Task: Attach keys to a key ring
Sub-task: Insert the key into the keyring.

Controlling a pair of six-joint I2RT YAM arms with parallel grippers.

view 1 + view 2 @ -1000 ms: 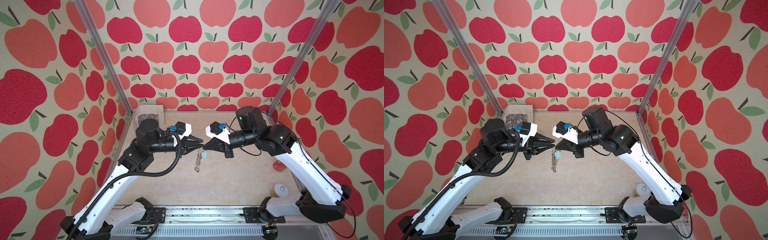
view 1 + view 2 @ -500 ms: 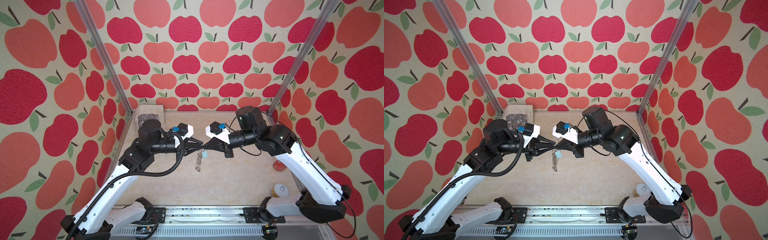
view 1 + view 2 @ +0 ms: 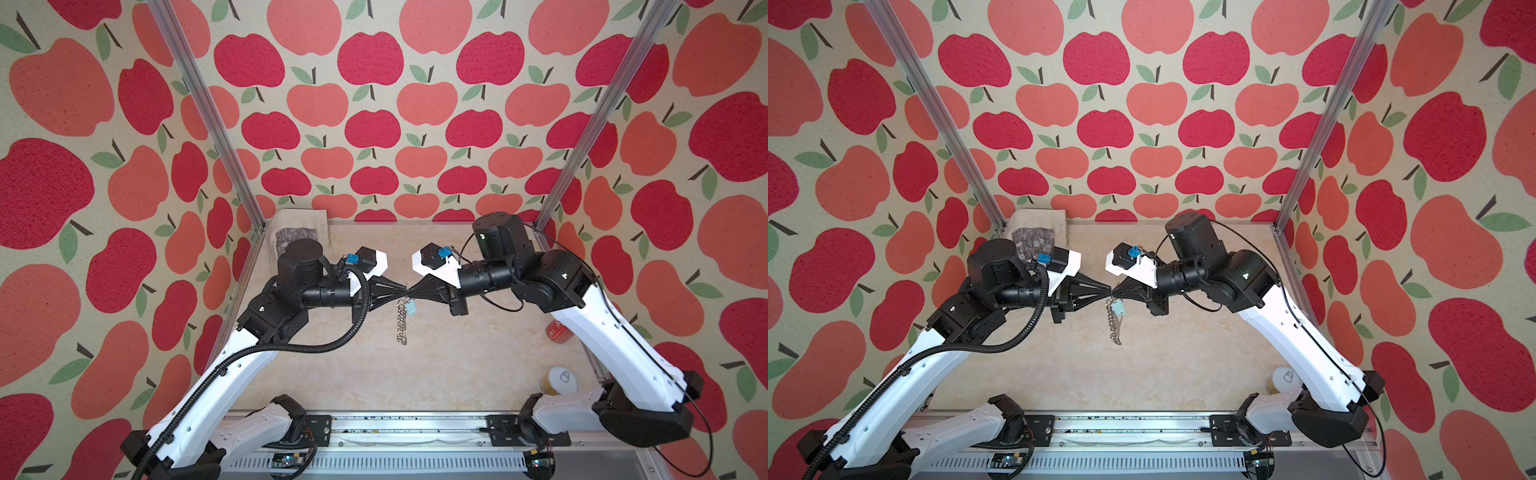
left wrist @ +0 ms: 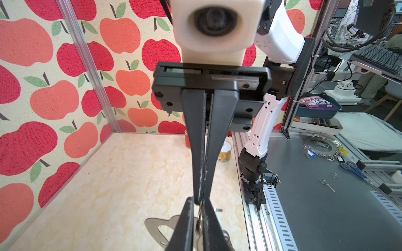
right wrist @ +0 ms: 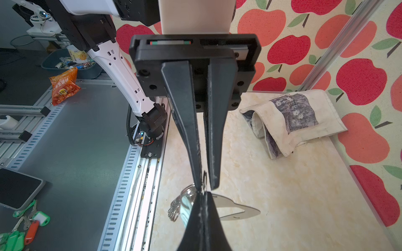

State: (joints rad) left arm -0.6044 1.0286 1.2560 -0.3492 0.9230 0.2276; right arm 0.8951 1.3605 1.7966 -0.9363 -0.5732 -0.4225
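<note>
The key ring hangs in mid-air over the table's middle, its wire rings dangling in a row in both top views. Its flat grey plate shows in both wrist views. The key, with its pale blue head, hangs from the rings just under the tips. My right gripper is shut on a wire ring at the top. My left gripper meets it tip to tip, its fingers still part open around a wire ring.
A folded printed cloth bag lies in the back left corner. A red can and a yellow-white can stand by the right wall. Aluminium posts rise at the back corners. A metal rail borders the front.
My left gripper has stayed tip to tip with the right gripper, and its jaws have narrowed around a wire ring. The right arm has stayed put, and the hanging key ring's lower end has swung a little to the right.
</note>
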